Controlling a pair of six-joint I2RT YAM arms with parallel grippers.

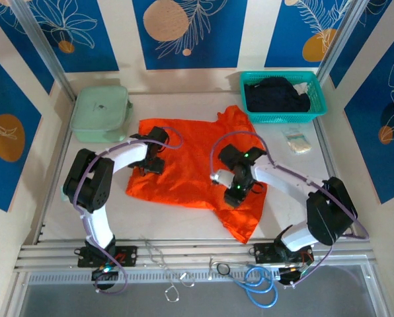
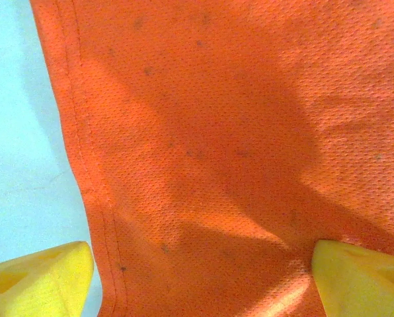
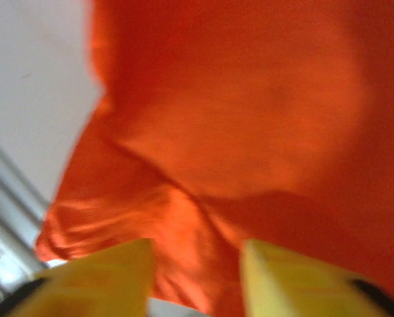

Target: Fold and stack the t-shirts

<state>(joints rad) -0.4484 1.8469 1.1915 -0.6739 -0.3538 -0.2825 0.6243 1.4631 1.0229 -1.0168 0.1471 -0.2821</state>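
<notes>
A bright orange t-shirt (image 1: 184,173) lies spread and rumpled on the white table (image 1: 58,198). A black t-shirt (image 1: 276,96) sits bunched in the teal basket (image 1: 283,74) at the back right. My left gripper (image 1: 154,162) hovers over the orange shirt's left part. In the left wrist view its yellow fingers (image 2: 45,277) stand wide apart over flat orange cloth (image 2: 217,132), beside the stitched hem; the gripper (image 2: 200,264) is open. My right gripper (image 1: 233,193) is low over the shirt's near right corner. Its gripper (image 3: 197,264) is closing, with a ridge of orange cloth (image 3: 250,99) lying between the fingers.
A pale green plastic box (image 1: 101,112) stands at the back left. A small pale packet (image 1: 297,142) lies right of the shirt, below the basket. Metal rails and loose cables (image 1: 256,285) run along the near edge.
</notes>
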